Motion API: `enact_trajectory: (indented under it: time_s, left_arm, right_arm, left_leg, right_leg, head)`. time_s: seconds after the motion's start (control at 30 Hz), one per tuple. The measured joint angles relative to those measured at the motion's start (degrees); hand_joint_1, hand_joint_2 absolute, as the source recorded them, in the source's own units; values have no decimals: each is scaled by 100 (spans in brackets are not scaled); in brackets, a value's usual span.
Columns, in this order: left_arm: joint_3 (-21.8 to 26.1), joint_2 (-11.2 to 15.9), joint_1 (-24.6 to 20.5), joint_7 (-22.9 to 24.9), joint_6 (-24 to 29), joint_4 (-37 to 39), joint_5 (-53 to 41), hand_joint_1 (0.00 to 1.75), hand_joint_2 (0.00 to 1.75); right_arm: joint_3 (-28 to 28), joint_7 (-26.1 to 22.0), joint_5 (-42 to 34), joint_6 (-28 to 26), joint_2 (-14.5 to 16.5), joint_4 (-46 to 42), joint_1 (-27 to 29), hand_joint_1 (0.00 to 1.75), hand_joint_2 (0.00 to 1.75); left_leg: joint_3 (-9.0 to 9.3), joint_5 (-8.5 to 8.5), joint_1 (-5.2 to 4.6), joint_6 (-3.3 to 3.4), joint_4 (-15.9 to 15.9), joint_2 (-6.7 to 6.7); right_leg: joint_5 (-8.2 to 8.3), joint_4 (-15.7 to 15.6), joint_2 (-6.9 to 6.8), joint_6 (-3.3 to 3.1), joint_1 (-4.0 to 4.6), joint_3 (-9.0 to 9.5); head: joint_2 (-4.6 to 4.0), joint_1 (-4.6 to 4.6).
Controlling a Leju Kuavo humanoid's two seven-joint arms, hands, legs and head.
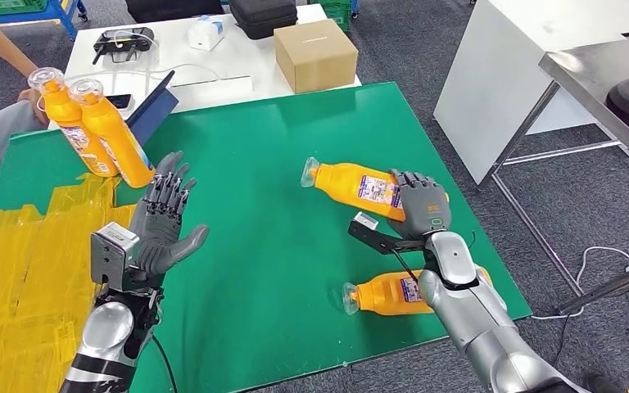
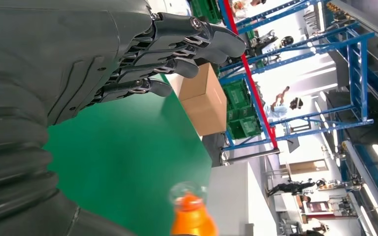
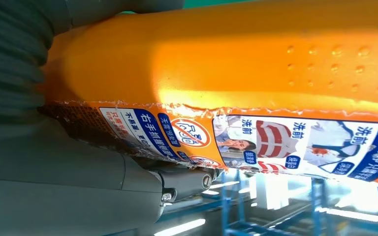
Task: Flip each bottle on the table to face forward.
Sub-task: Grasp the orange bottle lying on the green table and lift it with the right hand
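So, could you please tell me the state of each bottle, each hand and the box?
Far orange plastic bottle: lying on its side, gripped by right hand.
Near orange plastic bottle: lying on its side, free.
Two orange bottles at the table's left: held by a person.
Left hand: holds nothing, fingers apart.
Brown cardboard box: closed.

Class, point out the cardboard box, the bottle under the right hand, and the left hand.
cardboard box (image 1: 315, 56), head view, top face.
bottle (image 1: 352, 182), head view, orange body.
left hand (image 1: 162, 237), head view, palm.
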Motion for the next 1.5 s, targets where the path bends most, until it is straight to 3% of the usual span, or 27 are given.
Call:
enact_trajectory:
  time_s: [0.2, 0.4, 0.73, 0.9, 1.0, 1.5]
  left_arm:
    - [-3, 34, 30, 15, -175, -39, 113, 0, 175]
    - [-105, 94, 31, 21, -272, -46, 152, 0, 175]
    - [-205, 131, 30, 21, -292, -46, 155, 0, 175]
    - [-362, 145, -6, 23, -316, -32, 175, 0, 175]
    - [-539, 150, -57, 25, -325, 7, 195, 0, 175]
    - [-985, 149, -324, 22, -367, 169, 228, 0, 175]
  right_arm:
    - [-656, -907, -1249, -521, 193, -1186, 593, 175, 175]
    - [-1008, -1588, -2619, -168, 409, -2325, 1127, 175, 175]
    - [-1142, -1719, -2918, -35, 530, -2816, 1326, 175, 175]
    - [-1174, -2083, -4416, 681, 653, -2925, 1365, 175, 175]
    - [-1162, -2211, -4916, 1019, 769, -2950, 1369, 175, 175]
    - [-599, -2244, -5126, 1317, 1220, -2503, 1192, 175, 175]
  left_leg:
    - [-1, 0, -1, 0, 0, -2]
    - [-2, -3, 0, -1, -1, 2]
    - [-3, -1, -1, 0, -1, 1]
    - [-3, -1, -1, 0, -1, 1]
    - [-4, -2, -1, 0, -1, 3]
    - [-6, 0, -1, -1, -1, 2]
  right_leg:
    - [0, 0, -2, 0, 0, -1]
    - [-2, 0, -1, -2, 1, -7]
    - [-1, -1, -1, 0, 0, -7]
    - [-1, 0, -1, 0, 0, -9]
    - [-1, 0, -1, 0, 0, -9]
    - [-1, 0, -1, 0, 0, -10]
  head:
    - [0, -1]
    - [0, -1]
    - [0, 0]
    - [0, -1]
    - [0, 0]
    - [0, 1]
